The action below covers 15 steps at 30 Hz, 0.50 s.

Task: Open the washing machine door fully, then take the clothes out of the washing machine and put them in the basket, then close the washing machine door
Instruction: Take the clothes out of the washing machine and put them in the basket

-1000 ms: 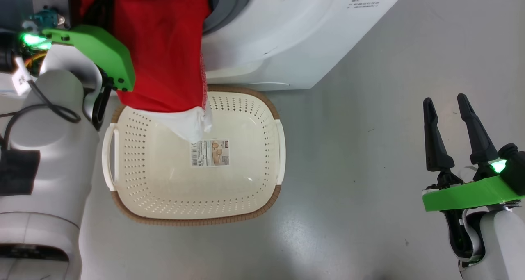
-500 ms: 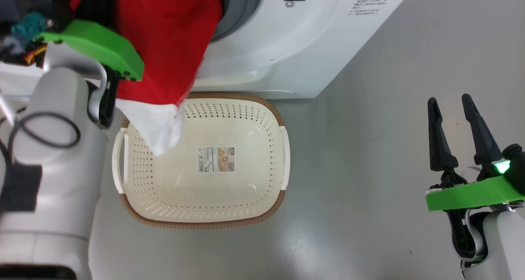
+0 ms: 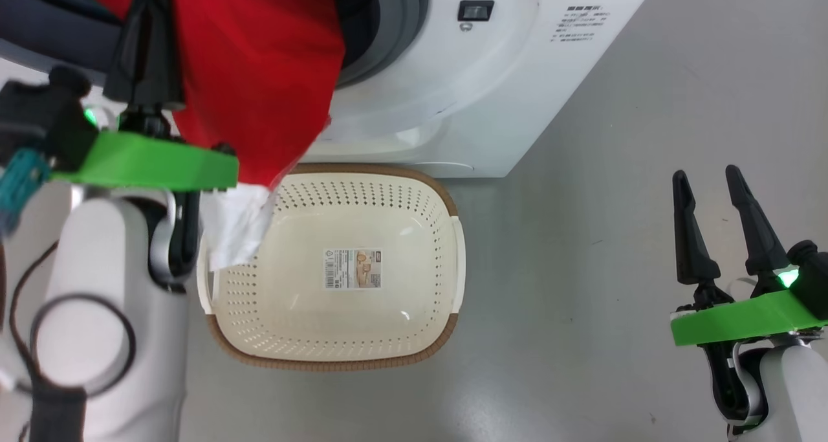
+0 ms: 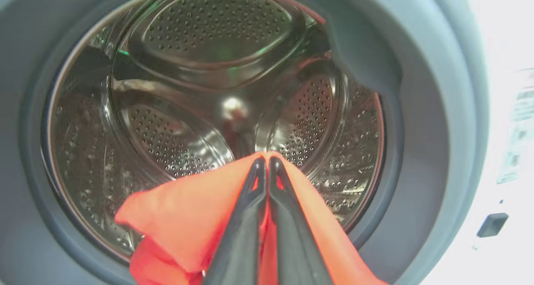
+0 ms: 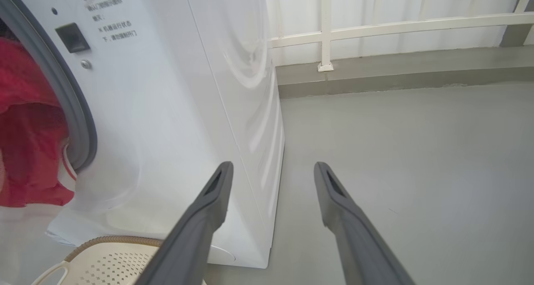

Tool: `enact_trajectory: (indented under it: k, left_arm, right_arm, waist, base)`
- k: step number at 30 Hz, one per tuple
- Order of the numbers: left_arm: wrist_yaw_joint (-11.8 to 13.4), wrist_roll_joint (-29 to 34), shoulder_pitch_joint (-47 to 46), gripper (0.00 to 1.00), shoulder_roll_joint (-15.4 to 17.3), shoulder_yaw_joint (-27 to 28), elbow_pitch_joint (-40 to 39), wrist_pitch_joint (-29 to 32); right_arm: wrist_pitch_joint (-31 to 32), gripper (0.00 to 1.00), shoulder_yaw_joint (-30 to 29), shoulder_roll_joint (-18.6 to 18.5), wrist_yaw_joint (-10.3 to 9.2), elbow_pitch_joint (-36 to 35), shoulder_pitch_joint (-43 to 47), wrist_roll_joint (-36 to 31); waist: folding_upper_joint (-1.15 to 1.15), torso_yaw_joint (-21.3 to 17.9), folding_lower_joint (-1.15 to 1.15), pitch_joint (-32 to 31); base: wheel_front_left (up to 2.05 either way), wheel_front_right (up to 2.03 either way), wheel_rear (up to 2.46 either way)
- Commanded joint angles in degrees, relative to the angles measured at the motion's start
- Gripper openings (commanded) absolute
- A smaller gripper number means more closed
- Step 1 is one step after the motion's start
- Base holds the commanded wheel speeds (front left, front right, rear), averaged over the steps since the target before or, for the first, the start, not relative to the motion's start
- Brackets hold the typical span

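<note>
The red clothes hang from my left gripper, which is shut on them just outside the washing machine. Their white band dangles over the left rear corner of the cream basket on the floor below the opening. In the left wrist view the left gripper pinches red cloth before the steel drum. The washing machine opening's edge shows as a dark curved rim at the upper left. My right gripper stands open over the floor at the right.
A sticker lies on the basket's bottom. Grey floor stretches right of the washing machine. A low ledge with a white railing runs behind it. The right wrist view shows more red cloth at the opening.
The head camera has shifted. My left wrist has turned, and the red clothes' white end has swung from the basket's middle to its left edge. The right gripper stays open.
</note>
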Motion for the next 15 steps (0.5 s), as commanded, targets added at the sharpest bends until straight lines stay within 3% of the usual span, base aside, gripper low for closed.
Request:
enact_trajectory:
  k: [1,10,15]
  left_arm:
    - [-0.47,0.78,2.5,0.0,1.24,1.86,-4.73,-0.43]
    - [-1.02,0.62,12.15,0.0,0.52,2.88,-20.65,-0.43]
    - [0.28,-0.87,16.1,0.0,0.5,2.79,-26.99,-0.43]
  right_arm:
    - [-0.37,1.0,1.44,-0.34,0.28,-1.09,1.25,-0.11]
    - [-0.37,1.0,1.96,-0.52,0.28,-0.96,1.96,0.04]
    - [-0.37,1.0,2.12,-0.55,0.28,-1.01,2.29,0.03]
  waist:
    - [0.0,0.14,0.0,-0.4]
    - [0.0,0.31,0.0,-1.47]
    - [0.0,0.44,0.0,-1.69]
  base:
    - [0.0,0.0,0.0]
    - [0.0,0.0,0.0]
    - [0.0,0.0,0.0]
